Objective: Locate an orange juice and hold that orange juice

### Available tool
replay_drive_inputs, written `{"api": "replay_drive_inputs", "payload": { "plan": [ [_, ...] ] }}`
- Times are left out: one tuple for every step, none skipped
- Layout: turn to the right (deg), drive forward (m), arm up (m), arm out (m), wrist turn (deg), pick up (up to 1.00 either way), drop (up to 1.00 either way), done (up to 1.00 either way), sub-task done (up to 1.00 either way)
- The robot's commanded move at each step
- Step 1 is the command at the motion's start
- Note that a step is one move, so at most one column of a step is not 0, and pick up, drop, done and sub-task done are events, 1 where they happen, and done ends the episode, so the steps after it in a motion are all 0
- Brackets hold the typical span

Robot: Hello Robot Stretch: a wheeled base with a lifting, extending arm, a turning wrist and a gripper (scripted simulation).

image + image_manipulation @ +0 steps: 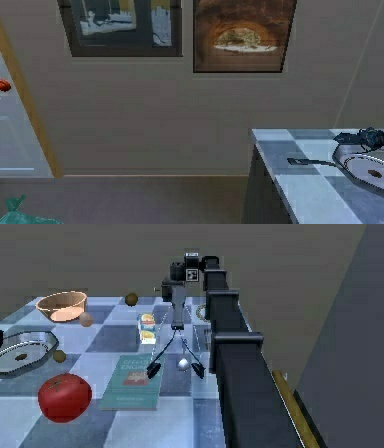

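Arm side view: the arm ran out along the right side of a checkered counter. The gripper sat at its far end, thin fingers showing against the countertop. A small silver ball lay between the fingertips. Could not tell how wide the gripper stood, nor whether it had hold of anything.

The orange juice, a small white-and-orange carton, stood upright just left of the gripper's body. A teal book lay flat on the near side of it, by the left finger. A tomato sat near left, just beside the book. A copper bowl stood far left, and a pan lay at the left edge. Three small brown balls were scattered: one beside the bowl, one by the pan, one at the far edge.

Forward view: a plain wall carried two framed pictures, left and right. The counter corner showed at right.
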Motion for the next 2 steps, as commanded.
{"api": "replay_drive_inputs", "payload": {
  "plan": [
    [0.0, 0.0, 0.0, 0.0, 45.0, 0.0, 0.0, 0.0, 0.0],
    [0.0, 0.0, 0.0, 0.0, 45.0, 0.0, 0.0, 0.0, 0.0]
  ]
}}
